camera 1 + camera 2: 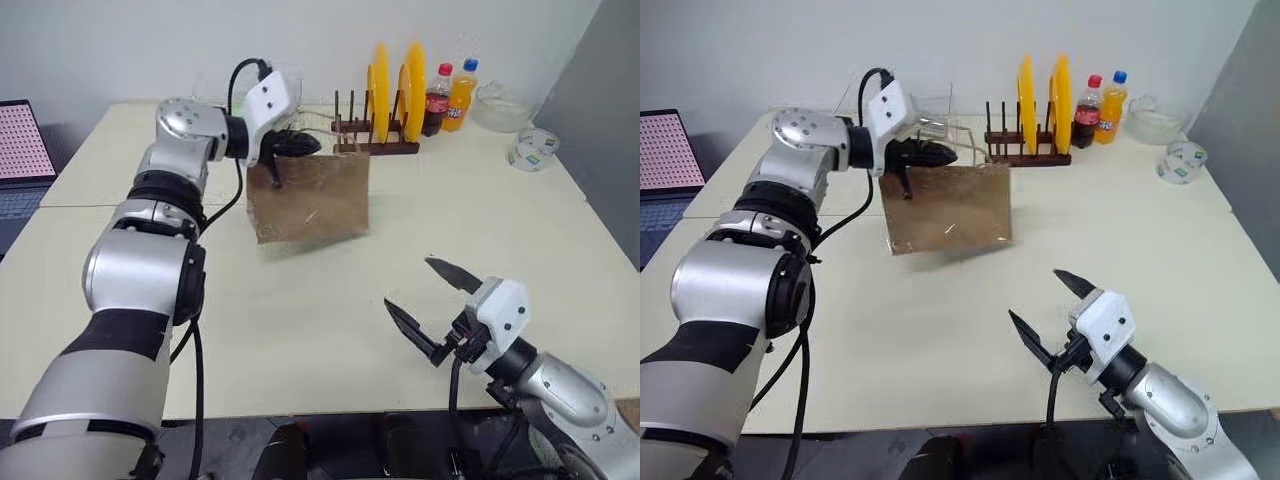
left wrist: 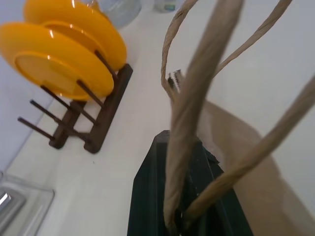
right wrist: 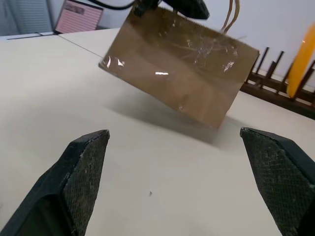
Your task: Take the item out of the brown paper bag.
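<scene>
The brown paper bag (image 1: 310, 195) hangs tilted just above the table, and its shadow lies beneath it in the right wrist view. My left gripper (image 1: 295, 146) is shut on the bag's tan loop handles (image 2: 197, 98) at its top left corner. The inside of the bag is hidden. A roll of clear tape with a blue-green printed core (image 1: 532, 148), which looks like the item, lies on the table at the far right, well apart from the bag. My right gripper (image 1: 410, 283) stands open and empty over the near table edge, pointing toward the bag (image 3: 182, 64).
A wooden rack (image 1: 375, 140) holding two yellow plates (image 1: 395, 90) stands right behind the bag. A cola bottle (image 1: 437, 98), an orange soda bottle (image 1: 461, 95) and a glass bowl (image 1: 500, 105) stand at the back right. A clear tray (image 1: 935, 115) sits behind the left gripper. A laptop (image 1: 20, 150) lies far left.
</scene>
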Motion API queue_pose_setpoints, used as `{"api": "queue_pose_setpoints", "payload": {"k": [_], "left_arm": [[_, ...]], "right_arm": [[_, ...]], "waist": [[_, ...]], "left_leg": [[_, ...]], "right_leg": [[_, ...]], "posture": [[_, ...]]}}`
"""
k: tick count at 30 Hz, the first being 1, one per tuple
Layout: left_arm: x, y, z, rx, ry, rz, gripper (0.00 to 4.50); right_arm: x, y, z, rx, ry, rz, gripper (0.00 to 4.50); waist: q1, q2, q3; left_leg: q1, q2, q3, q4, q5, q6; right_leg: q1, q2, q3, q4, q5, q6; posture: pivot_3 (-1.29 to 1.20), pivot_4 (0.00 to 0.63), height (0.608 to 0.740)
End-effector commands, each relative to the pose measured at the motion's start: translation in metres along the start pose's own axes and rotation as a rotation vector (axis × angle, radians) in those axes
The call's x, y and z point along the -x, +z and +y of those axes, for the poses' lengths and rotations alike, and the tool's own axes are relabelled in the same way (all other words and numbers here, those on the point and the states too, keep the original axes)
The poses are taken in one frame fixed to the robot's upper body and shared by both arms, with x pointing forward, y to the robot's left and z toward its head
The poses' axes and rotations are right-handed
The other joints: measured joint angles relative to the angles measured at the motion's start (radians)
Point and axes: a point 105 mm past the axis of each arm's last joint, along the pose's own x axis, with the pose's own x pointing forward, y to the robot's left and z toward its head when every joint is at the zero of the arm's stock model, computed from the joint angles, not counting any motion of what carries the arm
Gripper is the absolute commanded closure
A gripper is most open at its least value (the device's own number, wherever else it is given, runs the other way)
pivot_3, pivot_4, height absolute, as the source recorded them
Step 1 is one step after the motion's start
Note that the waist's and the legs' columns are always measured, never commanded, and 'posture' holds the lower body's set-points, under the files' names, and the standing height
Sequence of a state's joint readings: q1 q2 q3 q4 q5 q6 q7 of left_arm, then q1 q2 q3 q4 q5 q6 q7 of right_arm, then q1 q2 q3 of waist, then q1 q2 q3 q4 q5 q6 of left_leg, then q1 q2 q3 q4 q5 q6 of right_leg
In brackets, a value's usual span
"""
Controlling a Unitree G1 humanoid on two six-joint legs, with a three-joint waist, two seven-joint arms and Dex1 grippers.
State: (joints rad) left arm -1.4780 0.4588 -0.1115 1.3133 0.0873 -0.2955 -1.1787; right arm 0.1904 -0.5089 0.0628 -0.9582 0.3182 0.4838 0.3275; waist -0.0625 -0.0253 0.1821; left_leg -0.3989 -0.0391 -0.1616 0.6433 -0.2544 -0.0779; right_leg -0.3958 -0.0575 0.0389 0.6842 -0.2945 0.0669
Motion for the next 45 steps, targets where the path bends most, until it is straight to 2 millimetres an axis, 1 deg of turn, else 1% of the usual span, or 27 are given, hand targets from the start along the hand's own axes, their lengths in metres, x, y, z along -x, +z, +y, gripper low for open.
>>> {"api": "queue_pose_setpoints", "payload": {"k": [1,4,7,8,11,18,23,26,30,35,41,45], "left_arm": [[-0.011,0.018,0.001,-0.06,0.018,-0.058,4.48],[-0.029,0.02,-0.01,-0.074,-0.006,-0.062,4.48],[-0.045,0.026,-0.019,-0.103,-0.034,-0.057,4.48],[-0.049,0.026,-0.021,-0.12,-0.043,-0.047,4.48],[-0.055,0.017,-0.027,-0.146,-0.042,-0.003,4.48],[-0.055,0.007,-0.023,-0.154,0.013,0.039,4.48],[-0.05,0.003,-0.011,-0.164,0.115,0.057,4.48],[-0.047,0.002,-0.005,-0.16,0.163,0.061,4.48],[-0.046,0.009,0.004,-0.179,0.234,0.047,4.48],[-0.05,0.009,0.0,-0.182,0.228,0.042,4.48],[-0.049,-0.007,-0.007,-0.164,0.187,0.08,4.48],[-0.044,-0.017,-0.004,-0.164,0.217,0.121,3.66]], "right_arm": [[0.009,0.024,0.007,0.059,-0.02,-0.098,0.0],[0.012,0.021,0.006,0.04,-0.056,-0.091,0.0],[0.014,0.02,0.006,0.029,-0.09,-0.098,0.0],[0.016,0.019,0.008,0.024,-0.095,-0.095,0.0],[0.018,0.016,0.012,0.001,-0.106,-0.089,0.0],[0.015,0.017,0.014,-0.034,-0.112,-0.097,0.0],[0.008,0.016,0.01,-0.057,-0.118,-0.074,0.0],[0.005,0.015,0.007,-0.067,-0.128,-0.054,0.0],[0.002,0.013,0.006,-0.108,-0.121,-0.033,0.0],[-0.001,0.012,0.007,-0.133,-0.109,-0.018,0.0],[-0.006,0.019,0.005,-0.115,-0.122,-0.045,0.0],[-0.01,0.025,0.003,-0.105,-0.123,-0.076,0.0]], "waist": [[0.004,0.0,0.0],[0.003,0.0,0.0],[0.005,0.0,0.0],[0.005,0.0,0.0],[0.005,0.0,0.0],[0.006,0.0,0.0],[0.006,0.0,0.0],[0.007,0.0,0.0],[0.007,0.0,0.0],[0.006,0.0,0.0],[0.006,0.0,0.0],[0.005,0.0,0.0]], "left_leg": [[0.001,0.0,0.0,0.0,0.0,0.0],[0.0,0.0,0.0,0.001,0.0,0.0],[0.0,0.0,0.0,0.001,0.0,0.0],[0.0,0.0,0.0,0.001,0.0,0.0],[0.001,0.0,0.0,0.001,0.0,0.0],[0.004,0.0,0.0,0.002,0.0,0.0],[0.004,0.0,-0.001,0.002,0.0,0.0],[0.004,0.0,-0.001,0.002,0.0,0.0],[0.004,0.0,-0.001,0.002,0.0,0.0],[0.004,0.0,-0.001,0.002,0.0,0.0],[0.004,0.0,0.0,0.002,0.0,0.0],[0.004,0.0,-0.001,0.002,0.0,0.0]], "right_leg": [[0.001,0.0,0.0,0.0,0.0,0.0],[0.001,0.0,0.0,0.0,0.0,0.0],[0.001,0.0,0.0,0.0,0.0,0.0],[0.001,0.0,0.0,0.0,0.0,0.0],[0.001,0.0,0.0,0.0,0.0,0.0],[0.007,0.0,0.0,-0.002,0.001,0.002],[0.007,0.0,0.0,-0.002,0.001,0.002],[0.007,0.0,0.0,-0.002,0.001,0.002],[0.006,0.0,0.0,-0.002,0.001,0.002],[0.006,0.0,0.0,-0.001,0.001,0.002],[0.006,0.0,0.0,-0.001,0.001,0.002],[0.006,0.0,0.0,-0.001,0.001,0.002]], "posture": [[0.0,0.15,0.74],[0.0,0.15,0.74],[0.0,0.15,0.74],[0.0,0.15,0.74],[0.0,0.15,0.74],[0.0,0.15,0.74],[0.0,0.15,0.74],[0.0,0.15,0.74],[0.0,0.15,0.74],[0.0,0.15,0.74],[0.0,0.15,0.74],[0.0,0.15,0.74]]}}
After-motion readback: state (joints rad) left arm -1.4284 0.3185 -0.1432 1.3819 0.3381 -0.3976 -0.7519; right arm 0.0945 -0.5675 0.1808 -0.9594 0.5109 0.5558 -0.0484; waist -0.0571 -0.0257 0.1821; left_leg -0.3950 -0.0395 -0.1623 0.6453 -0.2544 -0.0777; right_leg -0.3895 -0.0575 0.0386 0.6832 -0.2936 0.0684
